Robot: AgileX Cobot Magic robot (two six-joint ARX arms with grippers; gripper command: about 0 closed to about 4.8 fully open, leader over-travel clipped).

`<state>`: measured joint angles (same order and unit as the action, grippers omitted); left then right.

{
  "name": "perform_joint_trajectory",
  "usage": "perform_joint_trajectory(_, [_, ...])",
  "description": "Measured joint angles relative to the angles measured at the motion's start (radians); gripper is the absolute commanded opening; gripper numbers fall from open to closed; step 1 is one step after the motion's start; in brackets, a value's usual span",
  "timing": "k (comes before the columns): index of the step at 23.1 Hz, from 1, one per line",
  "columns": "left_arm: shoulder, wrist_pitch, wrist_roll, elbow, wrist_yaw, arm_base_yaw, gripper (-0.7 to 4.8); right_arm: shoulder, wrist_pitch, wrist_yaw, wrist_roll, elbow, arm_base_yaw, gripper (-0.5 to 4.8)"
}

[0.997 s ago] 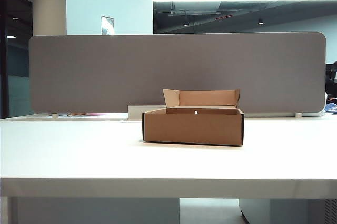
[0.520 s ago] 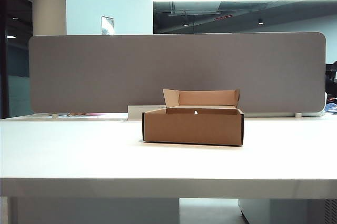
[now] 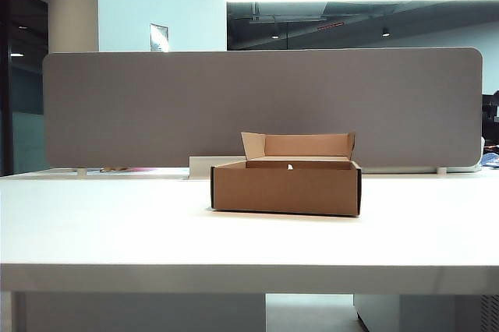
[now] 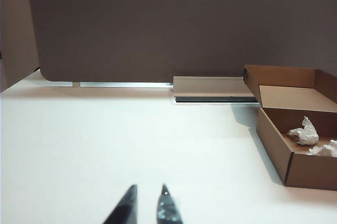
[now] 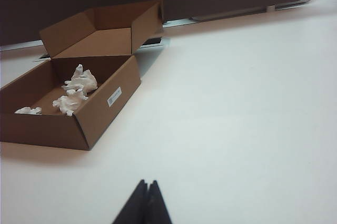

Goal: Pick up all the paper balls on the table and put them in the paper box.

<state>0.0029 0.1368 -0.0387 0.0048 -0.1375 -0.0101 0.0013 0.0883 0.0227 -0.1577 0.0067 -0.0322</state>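
Against the exterior pictures from a second and half a second ago, I find no difference: the paper box [image 3: 285, 185] sits at the same spot at table centre, and neither arm appears in that view.

Working left to right, the left gripper [image 4: 147, 203] hangs over bare table [image 4: 105, 145] with its two dark fingertips a narrow gap apart; nothing is between them and they touch nothing. From this gripper the paper box [image 4: 295, 129] lies at about 2 o'clock, well apart, with two paper balls [image 4: 304, 132] visible inside against its floor.

The right gripper [image 5: 146, 199] has its fingertips pressed together, empty, above bare table [image 5: 237, 103]. From it the paper box [image 5: 79, 103] lies at about 10 o'clock, well apart. I count three paper balls [image 5: 80, 83] inside the box, flaps upright at the rear. The grey divider panel [image 3: 257, 106] stands behind the box.
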Motion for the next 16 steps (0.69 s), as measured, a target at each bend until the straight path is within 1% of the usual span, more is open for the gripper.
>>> perform_joint_trajectory(16, [0.000, 0.000, 0.000, 0.000, 0.000, 0.000, 0.50, 0.000, 0.000, -0.023, 0.032, 0.000, 0.002, -0.01])
